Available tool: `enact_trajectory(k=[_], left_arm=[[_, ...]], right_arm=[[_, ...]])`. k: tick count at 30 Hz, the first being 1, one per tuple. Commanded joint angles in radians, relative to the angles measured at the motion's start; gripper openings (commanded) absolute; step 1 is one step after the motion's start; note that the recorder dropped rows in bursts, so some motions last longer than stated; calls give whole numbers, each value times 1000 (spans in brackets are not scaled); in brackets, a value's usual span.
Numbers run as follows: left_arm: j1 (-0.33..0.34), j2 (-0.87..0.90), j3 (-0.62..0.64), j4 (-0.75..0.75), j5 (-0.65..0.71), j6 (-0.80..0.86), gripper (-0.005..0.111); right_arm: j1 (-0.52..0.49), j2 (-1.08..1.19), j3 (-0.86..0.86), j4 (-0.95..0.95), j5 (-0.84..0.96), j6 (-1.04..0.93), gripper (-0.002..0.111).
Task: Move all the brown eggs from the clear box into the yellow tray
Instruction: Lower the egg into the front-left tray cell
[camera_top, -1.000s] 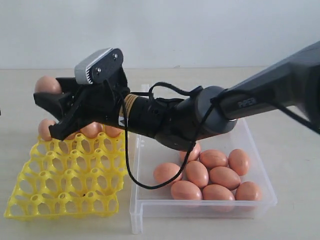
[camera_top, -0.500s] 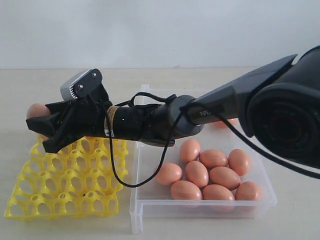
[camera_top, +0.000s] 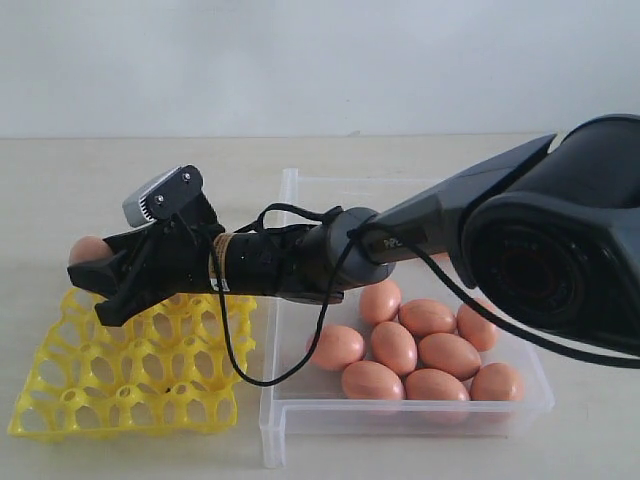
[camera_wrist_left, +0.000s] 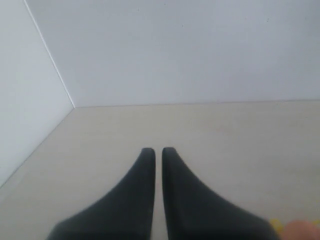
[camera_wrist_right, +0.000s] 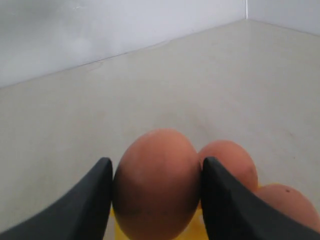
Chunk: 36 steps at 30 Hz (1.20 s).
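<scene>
Right wrist view: right end effector (camera_wrist_right: 156, 167) grips the held egg (camera_wrist_right: 155, 195) across its middle, one black finger on each side; the egg's lower end is cut off by the frame. Two tray eggs (camera_wrist_right: 227, 162) sit just behind, partly hidden, with a sliver of yellow tray (camera_wrist_right: 200, 227) below. Exterior view: this end effector hangs over the tray's far left corner. It and the arm (camera_top: 290, 265) cover the back row, so filled cups can't be counted; near cups are empty. Left end effector (camera_wrist_left: 158, 152) has fingers pressed together on nothing and is out of the exterior view. Eggs are smooth, matte orange-brown. Nine boxed eggs (camera_top: 449, 355) show in the clear box (camera_top: 290, 425), just right of the tray. A black cable (camera_top: 240, 350) loops down across both. Pale tabletop (camera_top: 100, 170), white wall (camera_top: 300, 60).
</scene>
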Motion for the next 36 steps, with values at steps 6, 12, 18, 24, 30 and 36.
enact_trajectory(k=[6, 12, 18, 24, 30, 36], left_arm=[[2, -8, 3, -6, -8, -12, 4], [2, -8, 3, -6, -1, -12, 4], [2, -8, 3, -6, -1, -12, 4], [2, -8, 3, -5, -1, -12, 4], [2, -8, 3, -5, -1, -12, 4], [2, -8, 3, -5, -1, -12, 4]], right_arm=[[57, -6, -103, -108, 162, 28, 0], [55, 21, -108, -104, 174, 52, 0], [55, 21, -109, -98, 177, 47, 0], [55, 21, -109, -98, 267, 42, 0], [55, 21, -109, -98, 247, 42, 0], [55, 21, -109, -113, 242, 42, 4]])
